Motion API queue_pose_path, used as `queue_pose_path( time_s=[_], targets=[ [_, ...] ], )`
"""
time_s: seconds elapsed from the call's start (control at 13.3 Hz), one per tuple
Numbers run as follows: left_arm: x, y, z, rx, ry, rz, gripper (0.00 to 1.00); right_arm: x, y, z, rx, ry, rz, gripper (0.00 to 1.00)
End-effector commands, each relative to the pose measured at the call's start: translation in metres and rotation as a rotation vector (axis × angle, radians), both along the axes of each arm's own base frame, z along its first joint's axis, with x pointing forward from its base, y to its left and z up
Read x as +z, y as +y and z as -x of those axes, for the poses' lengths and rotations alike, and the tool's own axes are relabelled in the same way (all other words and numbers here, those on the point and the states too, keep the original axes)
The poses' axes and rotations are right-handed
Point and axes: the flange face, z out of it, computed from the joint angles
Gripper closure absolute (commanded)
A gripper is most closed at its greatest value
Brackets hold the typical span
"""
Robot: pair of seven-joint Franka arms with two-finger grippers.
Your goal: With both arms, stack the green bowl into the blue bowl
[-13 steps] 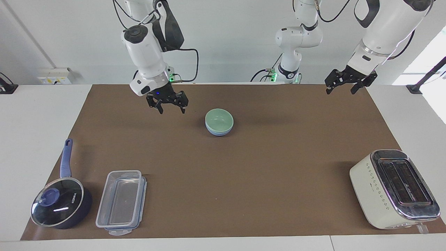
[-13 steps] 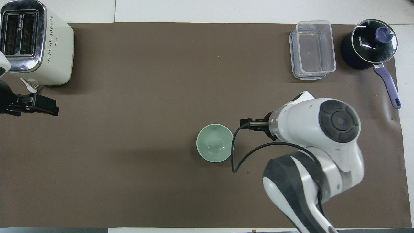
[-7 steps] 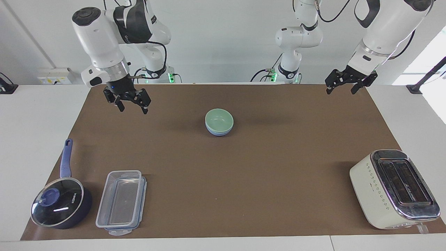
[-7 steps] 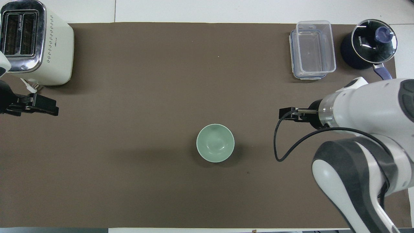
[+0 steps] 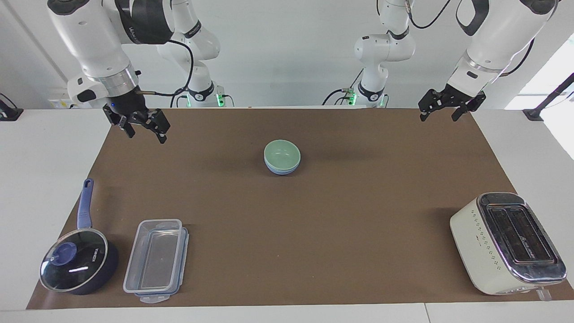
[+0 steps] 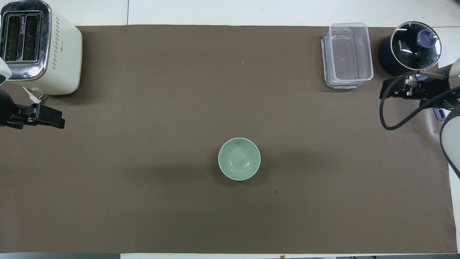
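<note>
The green bowl [image 5: 281,154] sits nested inside the blue bowl [image 5: 282,171] on the brown mat [image 5: 341,211], about midway between the two arms. In the overhead view only the green bowl [image 6: 239,158] shows; the blue bowl is hidden under it. My right gripper [image 5: 147,136] is open and empty, raised over the mat's edge at the right arm's end; it also shows in the overhead view [image 6: 387,92]. My left gripper [image 5: 438,117] is open and empty, raised over the mat's edge at the left arm's end, and waits there; it also shows in the overhead view [image 6: 59,123].
A dark blue lidded saucepan [image 5: 78,263] with a long handle and a clear plastic container [image 5: 155,259] stand far from the robots at the right arm's end. A cream toaster [image 5: 506,242] stands far from the robots at the left arm's end.
My right gripper has drawn away from beside the stacked bowls toward the right arm's end of the table and risen. The bowls and the left arm have not moved.
</note>
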Motion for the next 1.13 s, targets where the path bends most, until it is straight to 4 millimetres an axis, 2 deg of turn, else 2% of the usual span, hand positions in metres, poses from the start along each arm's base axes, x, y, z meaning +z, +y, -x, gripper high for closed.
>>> queue_pose_path(
  time_s=[0.0, 0.15, 0.53, 1.05],
  targets=[
    [0.004, 0.004, 0.005, -0.001, -0.01, 0.012, 0.0, 0.007, 0.004, 0.006, 0.051, 0.031, 0.018, 0.0],
    [0.004, 0.004, 0.005, -0.001, -0.01, 0.012, 0.0, 0.007, 0.003, 0.011, 0.107, 0.069, 0.019, 0.0],
    [0.004, 0.004, 0.005, -0.001, -0.01, 0.012, 0.0, 0.005, 0.004, 0.021, 0.094, 0.091, 0.01, 0.0],
    [0.004, 0.004, 0.005, -0.001, -0.01, 0.012, 0.0, 0.005, -0.003, 0.023, 0.1, 0.082, 0.019, 0.0]
  ],
)
